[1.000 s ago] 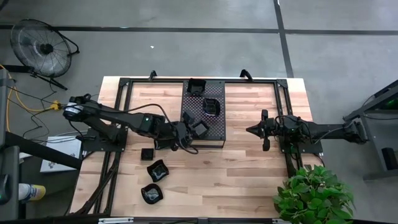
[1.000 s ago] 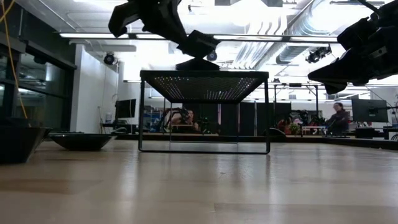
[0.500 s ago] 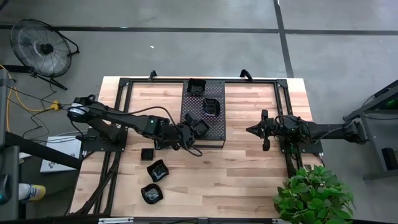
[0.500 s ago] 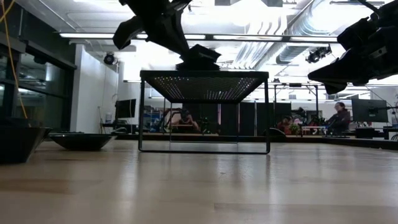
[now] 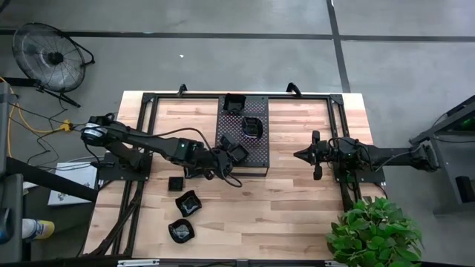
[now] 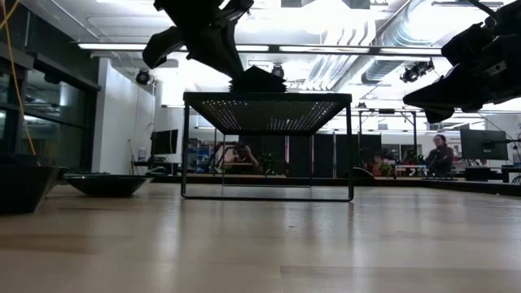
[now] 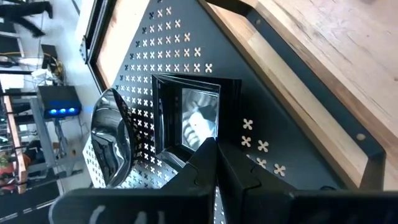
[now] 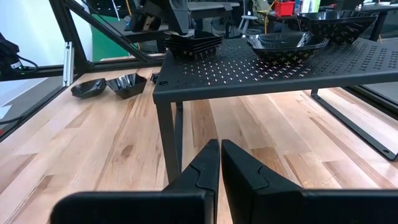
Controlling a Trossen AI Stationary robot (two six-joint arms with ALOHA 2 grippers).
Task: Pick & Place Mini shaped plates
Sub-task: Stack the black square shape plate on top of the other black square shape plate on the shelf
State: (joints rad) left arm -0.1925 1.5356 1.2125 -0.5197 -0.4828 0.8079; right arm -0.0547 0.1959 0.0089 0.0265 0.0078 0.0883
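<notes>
Perforated black tray bears a glossy square plate pinched by left fingers.

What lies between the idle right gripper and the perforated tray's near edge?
Only bare wooden table: in the high view nothing sits between the right gripper and the tray. The right wrist view agrees, showing plain boards up to the tray's legs.

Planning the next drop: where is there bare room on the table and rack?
Bare wood: the wide patch between the perforated tray and the right gripper, plus the front strip right of the three loose plates. Crowded: the tray's near-left corner, where the left gripper holds a square plate.
</notes>
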